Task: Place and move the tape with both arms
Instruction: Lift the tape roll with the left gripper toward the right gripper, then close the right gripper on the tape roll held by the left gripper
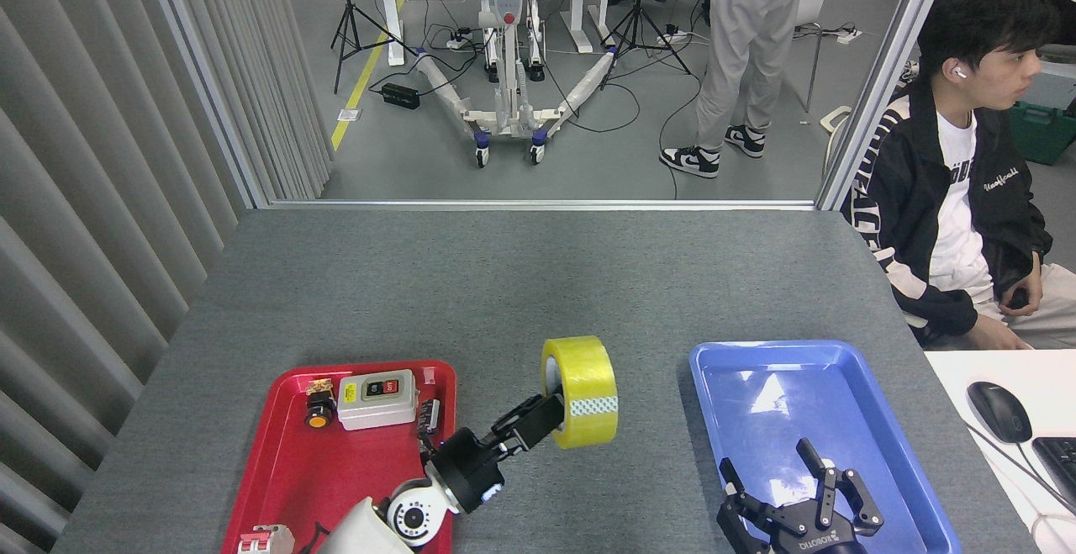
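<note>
The tape (582, 391), a wide yellow roll with a white patterned patch on its outside, hangs on edge above the grey table (538, 285), between the red tray (277, 461) and the blue tray (731, 361). My left gripper (548, 412) is shut on the roll's near rim, its arm reaching up from the bottom edge. Over the blue tray's near end, my right gripper (792, 474) stands open with its fingers spread and nothing between them.
The red tray holds a grey switch box (377, 398), a black and orange push button (319, 412), a small dark part (429, 416) and a red-white breaker (258, 540). A seated person (958, 176) is at the right beside a white desk with a mouse (998, 412).
</note>
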